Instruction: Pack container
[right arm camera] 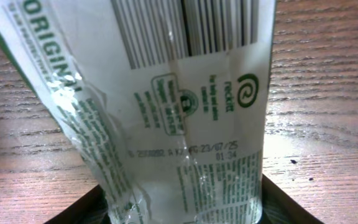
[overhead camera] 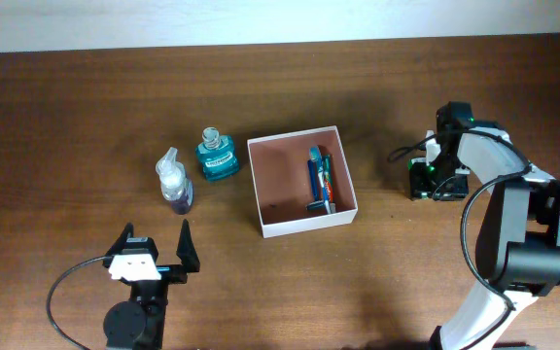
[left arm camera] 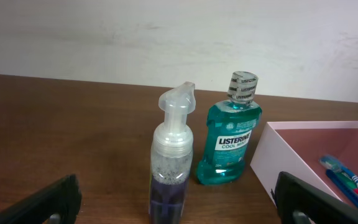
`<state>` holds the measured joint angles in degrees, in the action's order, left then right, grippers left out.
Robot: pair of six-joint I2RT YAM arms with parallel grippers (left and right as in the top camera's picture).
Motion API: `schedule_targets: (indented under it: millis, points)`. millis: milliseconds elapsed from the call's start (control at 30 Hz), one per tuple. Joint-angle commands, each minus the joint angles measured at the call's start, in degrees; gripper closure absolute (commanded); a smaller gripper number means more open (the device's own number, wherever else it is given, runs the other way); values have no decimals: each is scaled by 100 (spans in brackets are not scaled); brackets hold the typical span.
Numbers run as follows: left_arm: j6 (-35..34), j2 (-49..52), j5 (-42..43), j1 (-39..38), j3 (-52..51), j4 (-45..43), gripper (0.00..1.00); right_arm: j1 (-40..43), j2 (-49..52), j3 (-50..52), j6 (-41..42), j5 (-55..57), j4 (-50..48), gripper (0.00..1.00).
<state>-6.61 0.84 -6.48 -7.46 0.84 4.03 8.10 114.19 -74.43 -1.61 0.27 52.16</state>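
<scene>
Open white container (overhead camera: 304, 226) mid-table, seemingly part-filled

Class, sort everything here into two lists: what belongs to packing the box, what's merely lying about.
Belongs: shallow square white cardboard box; colourful toothbrushes inside; teal mouthwash bottle; clear pump bottle; printed plastic packet.
Lying about: only the brown wooden table.

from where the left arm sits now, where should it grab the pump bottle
Probably the round body of the pump bottle, below the pump head, coming level from the near side, where the left gripper is open. It stands upright; its top is narrow and slanted.
</scene>
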Motion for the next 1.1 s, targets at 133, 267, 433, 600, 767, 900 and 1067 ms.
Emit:
schedule_targets:
  millis: [133,267,433,600,767,900,1067]
  points:
    - [92,-50,-85,28,-33,-9,1,15,149,116,17,42,-168,41]
    - [92,-50,-85,28,-33,-9,0,17,149,116,17,46,-291,17]
    - [92,-50,-85,28,-33,-9,1,22,149,116,17,44,-361,25]
    - [92,-50,-85,28,-33,-9,1,22,149,116,17,44,-361,49]
    - [92,-50,-85,28,-33,-11,1,22,149,116,17,44,-396,60]
    - [92,-50,-85,28,-33,-9,1,20,146,101,20,42,-310,81]
    - [92,-50,-85,28,-33,-9,1,20,129,-92,20,44,11,86]
